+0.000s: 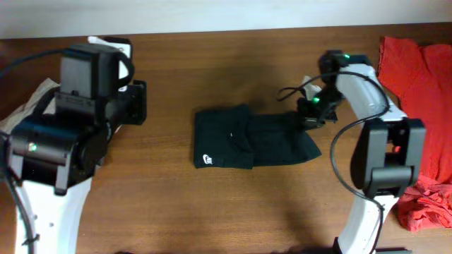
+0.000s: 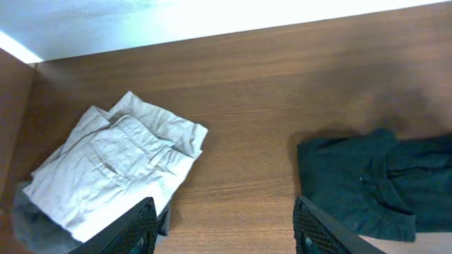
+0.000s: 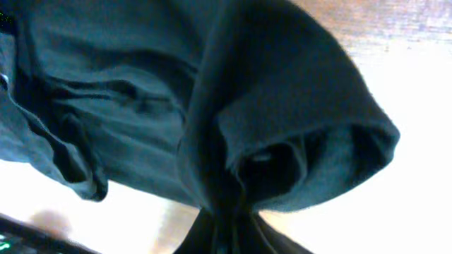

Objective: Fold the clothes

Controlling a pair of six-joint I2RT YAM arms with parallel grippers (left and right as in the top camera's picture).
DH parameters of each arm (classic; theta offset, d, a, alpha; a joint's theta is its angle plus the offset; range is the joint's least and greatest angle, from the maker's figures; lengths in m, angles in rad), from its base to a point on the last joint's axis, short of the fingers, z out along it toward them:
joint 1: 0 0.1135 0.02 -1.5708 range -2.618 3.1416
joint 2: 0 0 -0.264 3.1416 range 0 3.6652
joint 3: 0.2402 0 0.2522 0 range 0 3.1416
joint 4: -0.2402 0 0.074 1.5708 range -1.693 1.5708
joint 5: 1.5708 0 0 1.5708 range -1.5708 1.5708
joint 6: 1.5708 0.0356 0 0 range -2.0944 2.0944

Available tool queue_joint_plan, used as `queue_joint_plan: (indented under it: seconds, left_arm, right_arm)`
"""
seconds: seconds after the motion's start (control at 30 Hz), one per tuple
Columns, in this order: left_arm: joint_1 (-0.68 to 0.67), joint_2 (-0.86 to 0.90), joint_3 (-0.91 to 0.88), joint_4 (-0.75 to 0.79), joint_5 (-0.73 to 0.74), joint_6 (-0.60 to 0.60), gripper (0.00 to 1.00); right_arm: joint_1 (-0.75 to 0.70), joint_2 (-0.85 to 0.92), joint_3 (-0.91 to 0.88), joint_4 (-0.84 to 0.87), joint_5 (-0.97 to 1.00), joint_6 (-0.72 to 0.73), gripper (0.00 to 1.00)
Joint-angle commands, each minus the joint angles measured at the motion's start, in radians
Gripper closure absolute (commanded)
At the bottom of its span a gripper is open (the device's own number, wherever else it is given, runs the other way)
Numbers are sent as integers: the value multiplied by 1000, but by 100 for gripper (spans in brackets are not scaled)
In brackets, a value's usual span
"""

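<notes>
The black T-shirt point(image 1: 247, 137) lies part-folded near the centre of the table point(image 1: 212, 56). R gripper point(image 1: 311, 113) is clamped tight on a bunch of fabric at the shirt's right edge. L gripper point(image 2: 226, 233) hangs w/ jaws apart, holding nothing, over the table's left end near the beige trousers point(image 2: 113, 166).

Only one printed mark found: a small white label point(image 1: 205, 159) on the black T-shirt point(image 1: 247, 137), at the hem corner. It sits on the end of the shirt farthest from the right fingers point(image 1: 308, 116), on the side facing the left arm. The overhead view shows it as a short white patch with faint dark strokes, the characters too small to read. The label does not appear in either wrist view. Nothing else legible.
</notes>
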Motion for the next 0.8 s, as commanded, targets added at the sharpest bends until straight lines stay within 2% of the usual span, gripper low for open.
queue_joint_plan:
  seconds: [0.0,0.2,0.43,0.77]
  left_arm:
    - [25,-25,16,-1,-25,13,38]
    - [36,-27,16,-5,-25,13,38]
    - [36,-27,16,-6,-25,15,38]
    - [36,-27,16,-27,-47,16,38]
  right_arm:
    - [90,-45,97,-53,187,90,96]
    - [216,-45,203,-127,235,120,96]
    - [352,-45,220,-114,235,219,96]
    - [564,-45,220,113,122,350,96]
